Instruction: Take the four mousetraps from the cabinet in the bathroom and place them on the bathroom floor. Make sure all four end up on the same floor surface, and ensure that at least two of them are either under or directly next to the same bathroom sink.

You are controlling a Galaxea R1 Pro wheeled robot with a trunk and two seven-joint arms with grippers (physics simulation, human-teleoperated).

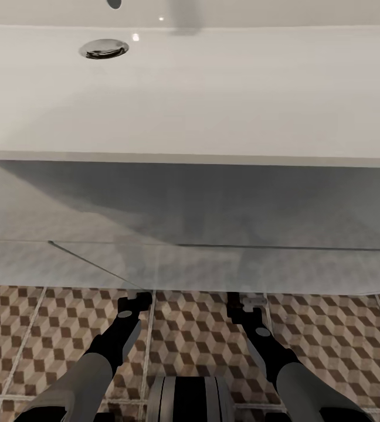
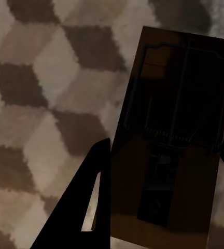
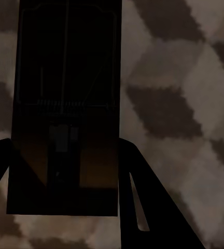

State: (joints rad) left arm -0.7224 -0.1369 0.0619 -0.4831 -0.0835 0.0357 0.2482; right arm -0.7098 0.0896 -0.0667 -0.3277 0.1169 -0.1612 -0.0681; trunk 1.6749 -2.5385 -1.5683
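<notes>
**Both claws clamped on mousetraps**

Left gripper (image 2: 164,171) pinches one mousetrap (image 2: 171,140); I see my right gripper (image 3: 65,171) clamping another mousetrap (image 3: 65,104). Both hang over the bathroom floor (image 1: 196,334), just before the sink (image 1: 213,88).

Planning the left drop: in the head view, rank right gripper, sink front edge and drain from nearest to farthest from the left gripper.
1. right gripper, beside the left gripper, over the bathroom floor.
2. sink front edge, ahead and above.
3. drain, deep in the basin, farthest.
</notes>
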